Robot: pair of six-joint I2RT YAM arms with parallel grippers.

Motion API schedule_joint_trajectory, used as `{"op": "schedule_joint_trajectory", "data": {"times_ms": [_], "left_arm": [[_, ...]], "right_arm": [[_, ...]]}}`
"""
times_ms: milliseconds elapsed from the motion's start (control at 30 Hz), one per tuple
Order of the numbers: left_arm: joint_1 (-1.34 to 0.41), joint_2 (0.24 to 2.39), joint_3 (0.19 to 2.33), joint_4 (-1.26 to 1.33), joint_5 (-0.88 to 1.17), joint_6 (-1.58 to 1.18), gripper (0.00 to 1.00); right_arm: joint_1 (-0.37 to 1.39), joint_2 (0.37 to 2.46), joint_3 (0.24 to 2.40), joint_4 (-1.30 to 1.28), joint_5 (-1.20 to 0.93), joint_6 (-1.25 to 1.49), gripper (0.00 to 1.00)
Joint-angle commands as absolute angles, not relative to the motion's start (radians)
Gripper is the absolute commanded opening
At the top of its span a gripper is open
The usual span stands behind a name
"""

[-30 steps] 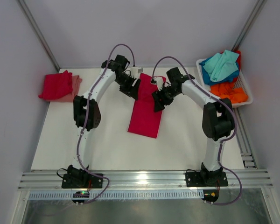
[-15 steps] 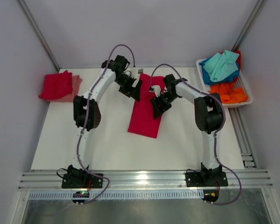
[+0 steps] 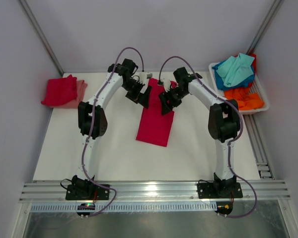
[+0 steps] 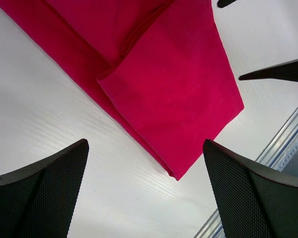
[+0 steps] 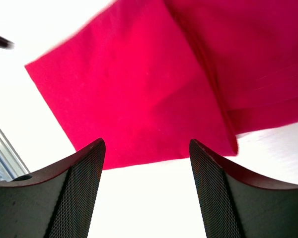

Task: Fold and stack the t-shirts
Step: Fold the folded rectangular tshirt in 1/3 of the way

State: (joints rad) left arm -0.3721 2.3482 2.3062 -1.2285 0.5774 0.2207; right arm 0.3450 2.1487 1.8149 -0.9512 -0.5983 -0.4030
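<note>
Right, the left pincer (image 3: 142, 97) hangs spread wide at the red shirt's (image 3: 155, 124) left edge, the right pincer (image 3: 167, 104) parted opposite, both empty. Shirt lies folded long, flat in the middle of the desk (image 3: 114, 158).

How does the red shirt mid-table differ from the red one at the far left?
The middle red shirt lies as a long, narrow strip; the left red shirt is a short, compact bundle. The middle red shirt rests straight on the table; the left red shirt sits atop a salmon pink shirt. Both are crimson and folded.
</note>
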Motion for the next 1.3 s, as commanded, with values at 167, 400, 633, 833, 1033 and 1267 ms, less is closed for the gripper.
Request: {"op": "schedule_joint_trajectory", "data": {"times_ms": [167, 400, 633, 833, 1033, 1267], "left_arm": [[-0.370, 2.201, 2.236, -1.258, 0.716, 0.290, 0.99], [-0.448, 2.128, 2.232, -1.429, 0.491, 0.596, 0.99], [-0.593, 2.059, 2.210, -1.390, 0.361, 0.626, 0.99], [-0.725, 2.002, 2.112, -1.353, 0.383, 0.592, 0.99], [-0.726, 1.990, 2.002, -1.327, 0.436, 0.514, 0.99], [-0.589, 2.025, 2.044, -1.196, 0.515, 0.368, 0.99]], "right_arm": [[0.348, 1.849, 1.735, -0.809, -0.219, -0.284, 0.75], [0.316, 1.851, 1.562, -0.669, 0.067, -0.292, 0.78], [0.301, 1.928, 1.617, -0.675, 0.132, -0.206, 0.80], [0.293, 1.925, 1.611, -0.661, 0.130, -0.209, 0.82], [0.273, 1.887, 1.608, -0.681, 0.061, -0.204, 0.83], [0.268, 1.755, 1.623, -0.626, 0.084, -0.155, 0.88]]}}
